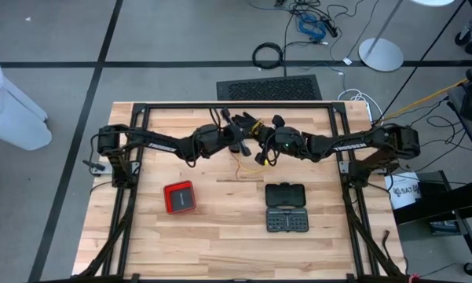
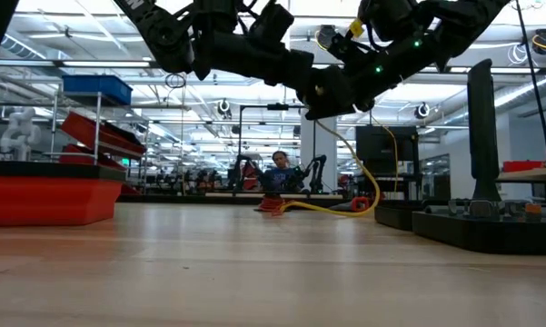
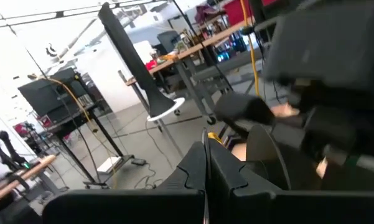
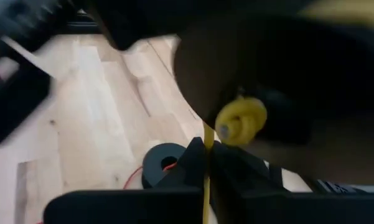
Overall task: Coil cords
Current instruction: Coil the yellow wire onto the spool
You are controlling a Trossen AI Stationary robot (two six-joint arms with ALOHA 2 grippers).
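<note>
Left end effector (image 1: pixel 237 135) — raised above the far middle of the surface (image 1: pixel 220 236), fingers (image 3: pixel 193 171) pressed together on a thin yellow cord (image 1: pixel 261 157); in my left wrist view only a small bit of yellow shows just beyond their tips.

Right end effector (image 1: pixel 265 146) — just beside the left one, nearly tip to tip, likewise closed on the same cord; my right wrist view shows the yellow line pinched at the seam, with a blurred yellow plug-like lump (image 4: pixel 241 121) close ahead.

Reason for the hold, as I judge it — both arms keep the cord lifted off the wood so a short span sits between two grips and can be turned into a loop.

Cord, lie and axis — from the grips it hangs roughly vertical, then sweeps down in a curve to the surface; the low view shows its tail (image 2: pixel 332 207) lying flat, running crosswise.

Also on the surface: a small black coil (image 4: pixel 163 163) with a reddish tail, a red case (image 1: pixel 179 196), a black bit case (image 1: pixel 287 207).
</note>
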